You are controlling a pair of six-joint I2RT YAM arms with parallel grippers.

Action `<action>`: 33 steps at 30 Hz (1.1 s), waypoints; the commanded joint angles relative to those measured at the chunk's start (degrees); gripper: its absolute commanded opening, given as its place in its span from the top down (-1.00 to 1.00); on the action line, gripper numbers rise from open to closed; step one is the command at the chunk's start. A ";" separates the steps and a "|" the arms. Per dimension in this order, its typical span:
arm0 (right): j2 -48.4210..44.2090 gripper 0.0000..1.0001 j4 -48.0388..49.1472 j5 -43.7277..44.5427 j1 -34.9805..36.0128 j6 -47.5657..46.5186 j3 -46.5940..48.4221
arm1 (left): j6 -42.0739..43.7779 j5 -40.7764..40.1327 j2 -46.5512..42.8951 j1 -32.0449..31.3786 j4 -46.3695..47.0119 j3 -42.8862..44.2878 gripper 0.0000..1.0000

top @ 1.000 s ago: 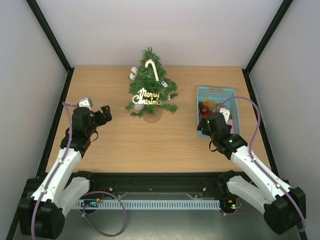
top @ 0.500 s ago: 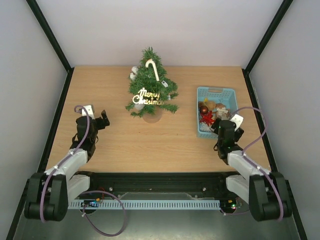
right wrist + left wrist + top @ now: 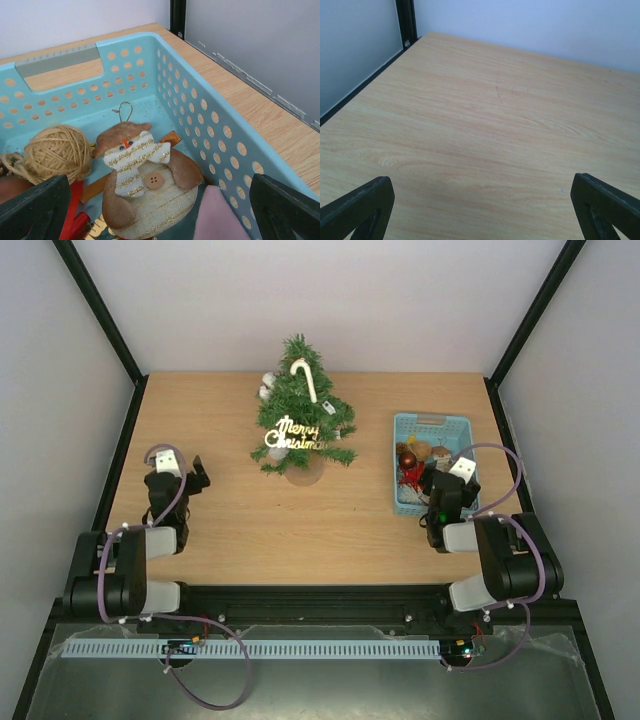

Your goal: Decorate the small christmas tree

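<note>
Now fetching next ornament. Small christmas tree at far-centre of surface, partly dressed. Right claw wide open, empty, over blue basket; left claw wide open, empty. Next: lower onto snowman ornament, pinch.

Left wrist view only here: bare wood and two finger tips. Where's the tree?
Observer: The small christmas tree stands at the table's far middle, ahead and to the right of the left gripper.
Operator: Anything on it?
Observer: A candy cane near the top and a gold Merry Christmas sign lower down.
Operator: Other ornaments?
Observer: In the light-blue basket on the right side; the open right gripper faces a snowman ornament lying beside a twine ball.
</note>
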 commanded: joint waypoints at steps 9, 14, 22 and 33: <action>1.34 -0.97 16.62 -8.79 -0.96 -3.66 -6.29 | 0.74 8.75 5.71 3.23 18.90 -0.89 -0.99; 3.53 -0.97 23.27 -8.48 -0.92 -3.76 -7.99 | 2.37 9.97 8.87 2.39 34.20 -7.57 -0.99; 5.06 -0.97 18.69 -9.69 -0.92 -4.77 -4.85 | 3.74 7.27 10.86 0.29 23.99 -1.49 -0.99; 4.44 -0.97 19.43 -9.29 -0.92 -4.67 -5.63 | 3.92 6.85 11.38 0.19 25.08 -1.47 -0.99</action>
